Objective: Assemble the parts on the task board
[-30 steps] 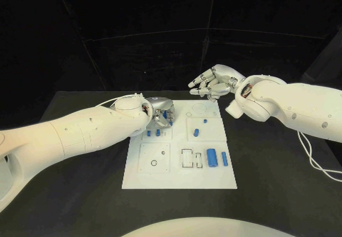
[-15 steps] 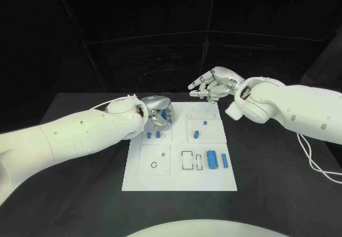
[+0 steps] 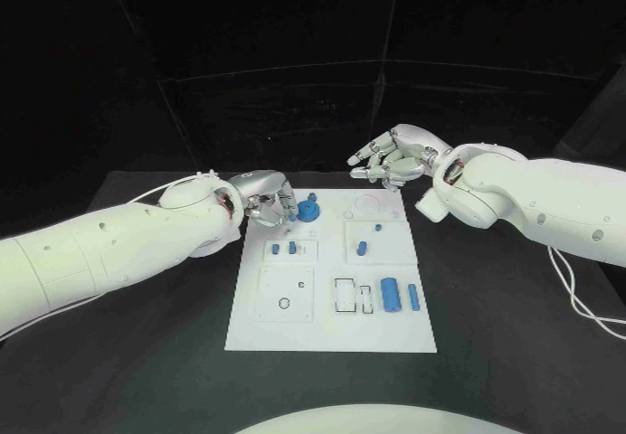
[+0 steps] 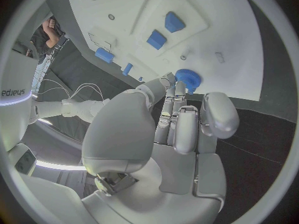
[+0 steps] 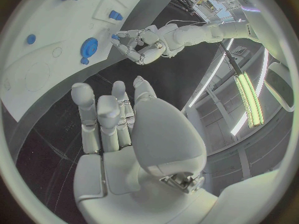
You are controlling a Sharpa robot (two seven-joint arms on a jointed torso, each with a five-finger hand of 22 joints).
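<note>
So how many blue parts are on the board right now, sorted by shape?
blue gear: 1
short blue blocks: 2
blue cylinders: 4
Total: 8 clear parts, with the small one at the left fingertips. Whether there is another small one behind the gear is too hard to tell.

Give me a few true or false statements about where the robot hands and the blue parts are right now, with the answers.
1. The blue gear sits at the far end of the task board. True.
2. The right robot hand grips a blue cylinder. False: it holds nothing and hangs above the table beyond the board's far edge.
3. The left robot hand is beside the gear. True.
4. The large blue cylinder lies on the black table. False: it lies on the board.
</note>
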